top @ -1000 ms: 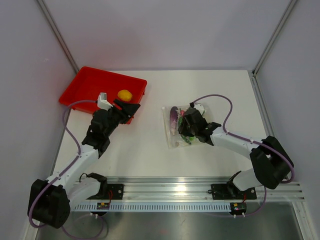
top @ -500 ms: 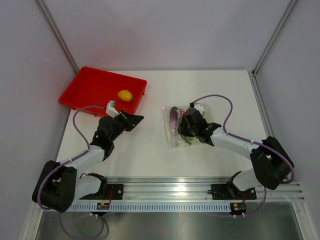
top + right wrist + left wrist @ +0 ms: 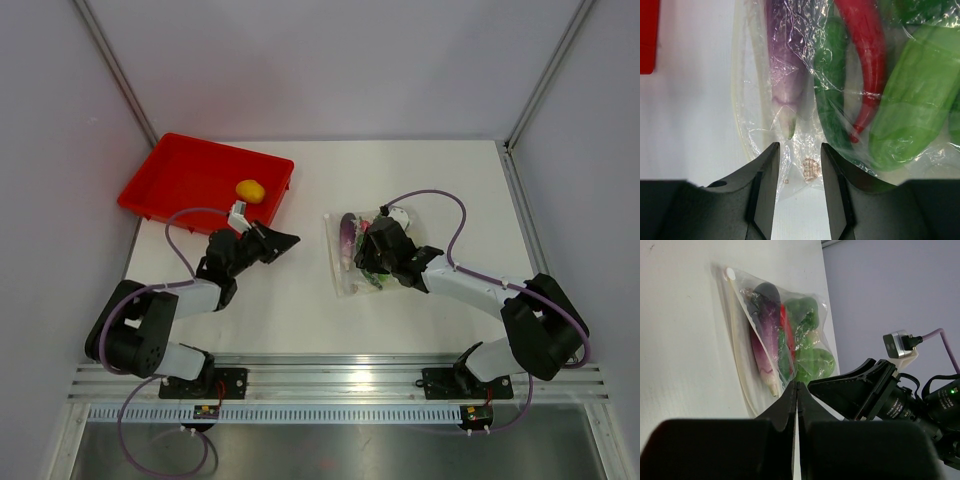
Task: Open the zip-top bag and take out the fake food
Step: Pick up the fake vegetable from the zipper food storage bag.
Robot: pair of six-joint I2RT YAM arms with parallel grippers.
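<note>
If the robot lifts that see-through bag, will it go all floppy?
Probably floppy: the zip-top bag is thin, crinkled plastic. The fake food inside looks loose, so it would likely slide to the low end. Its shiny surface may slip too.

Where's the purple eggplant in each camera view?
Top external: the purple eggplant is right of centre, along the bag's left side.
Left wrist: the eggplant is upper left of centre, lying lengthwise in the bag.
Right wrist: the eggplant is top, left of centre, tip pointing down.
Shared landmark: the zip-top bag around it.
</note>
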